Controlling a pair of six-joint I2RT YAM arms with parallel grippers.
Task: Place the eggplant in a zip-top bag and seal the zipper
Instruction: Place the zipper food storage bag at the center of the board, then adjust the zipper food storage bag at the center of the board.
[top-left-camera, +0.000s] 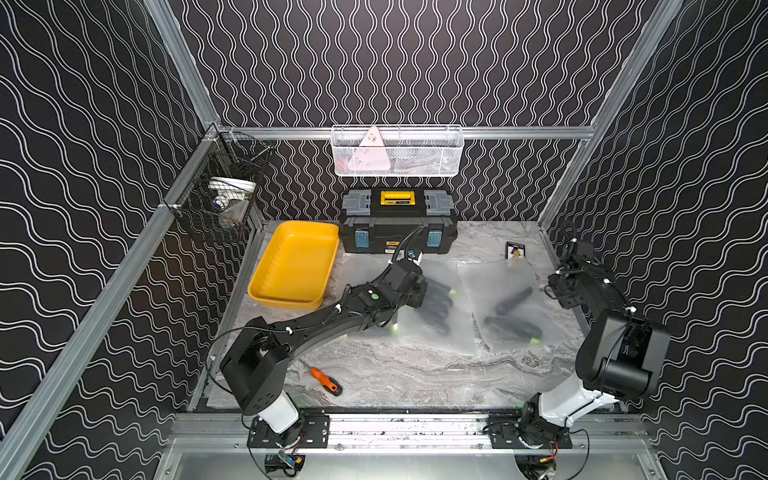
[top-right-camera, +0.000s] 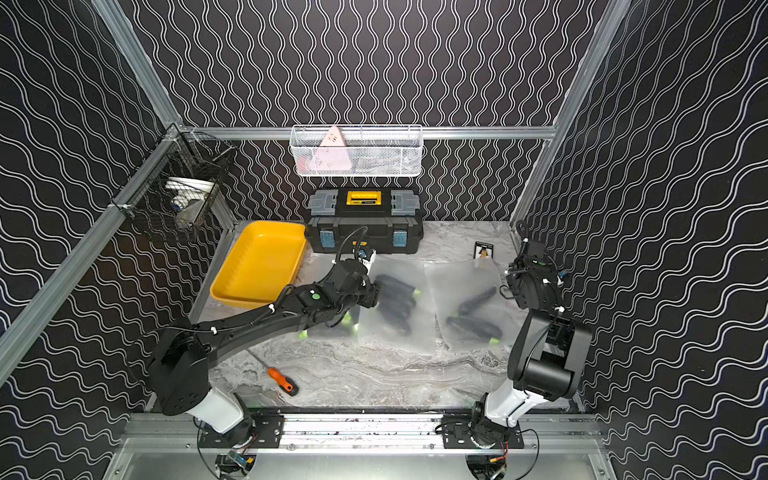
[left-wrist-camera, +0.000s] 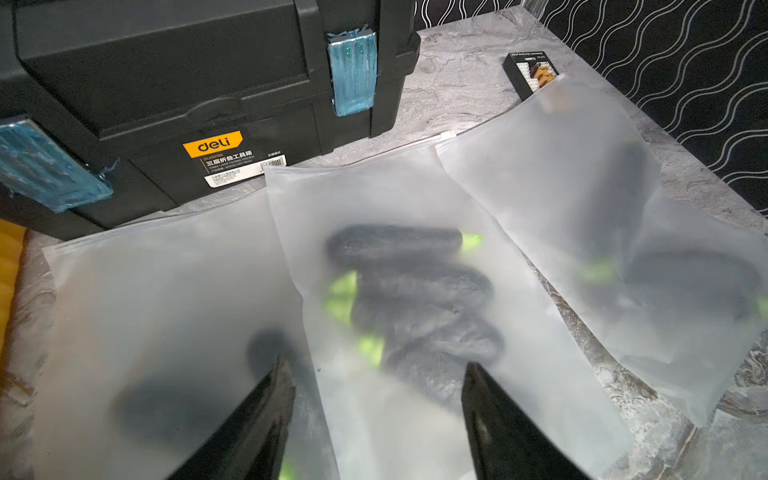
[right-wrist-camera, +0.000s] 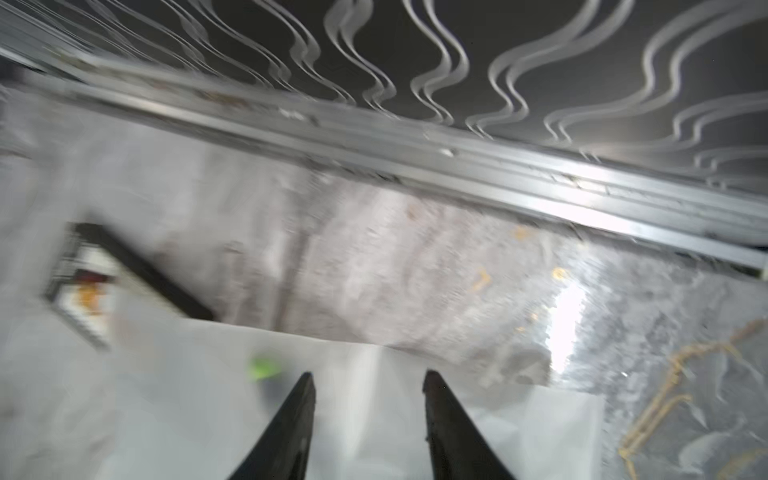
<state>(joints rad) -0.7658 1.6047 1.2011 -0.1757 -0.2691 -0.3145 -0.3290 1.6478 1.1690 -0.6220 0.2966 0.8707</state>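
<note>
**Left wrist view: both grippers open, eggplants already bagged**

Left wrist view: left gripper (left-wrist-camera: 376, 363) has its jaws spread wide with nothing between them. It hovers over the seam where the left bag (left-wrist-camera: 166, 291) and the middle bag (left-wrist-camera: 415, 199) overlap; the middle bag's edge lies on top of the left one.

Eggplants (left-wrist-camera: 415, 291) are inside the middle bag, several dark ones piled together, with green stems showing through the frosted plastic. The left bag also holds dark shapes, blurry, with a green bit near the gripper. The right bag (left-wrist-camera: 582, 174) holds two more dark eggplants. All three bags lie flat on the marble table (top-left-camera: 415, 374), mouths toward the black toolbox (left-wrist-camera: 166, 83). Can't tell if any zipper is sealed.

Right wrist view is motion-blurred. Right gripper (right-wrist-camera: 369, 374) has its jaws apart and grips nothing. It sits above a corner of the right bag, close to the side wall rail, and a green stem shows faintly through the plastic.

A small black card (left-wrist-camera: 530, 68) is tucked partly under the right bag's far corner.

In both top views the yellow tray (top-left-camera: 295, 264) sits left of the toolbox, near the left bag. An orange-handled screwdriver (top-left-camera: 326, 380) lies at the front, well apart from the bags. The left arm covers most of the left bag.
</note>
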